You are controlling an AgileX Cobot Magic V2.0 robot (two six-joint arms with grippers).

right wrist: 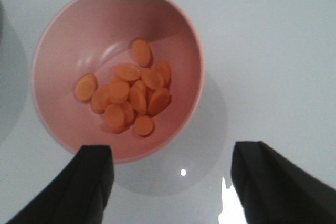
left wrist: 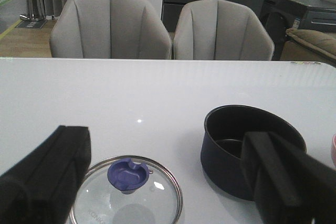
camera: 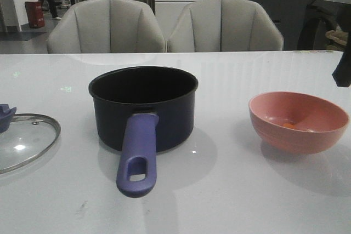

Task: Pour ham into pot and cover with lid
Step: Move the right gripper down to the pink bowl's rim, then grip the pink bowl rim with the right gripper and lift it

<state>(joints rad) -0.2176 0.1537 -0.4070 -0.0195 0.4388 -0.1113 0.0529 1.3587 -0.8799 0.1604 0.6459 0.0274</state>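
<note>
The pot (camera: 142, 108), dark navy with a black empty inside, stands mid-table with its purple-blue handle (camera: 137, 157) pointing toward me. The glass lid (camera: 22, 141) with its blue knob (left wrist: 127, 174) lies flat to the pot's left. The ham (right wrist: 128, 95) is several pale-orange slices in the pink bowl (right wrist: 115, 72), which sits to the pot's right (camera: 299, 121). My left gripper (left wrist: 165, 150) hovers open short of the lid (left wrist: 128, 198) and pot (left wrist: 247, 150). My right gripper (right wrist: 172, 153) is open above the table, just beside the bowl's rim, holding nothing.
Two grey chairs (camera: 164, 26) stand behind the table's far edge. A dark piece of my right arm (camera: 342, 67) shows at the right edge of the front view. Bare white tabletop (camera: 236, 190) lies in front of the pot and bowl.
</note>
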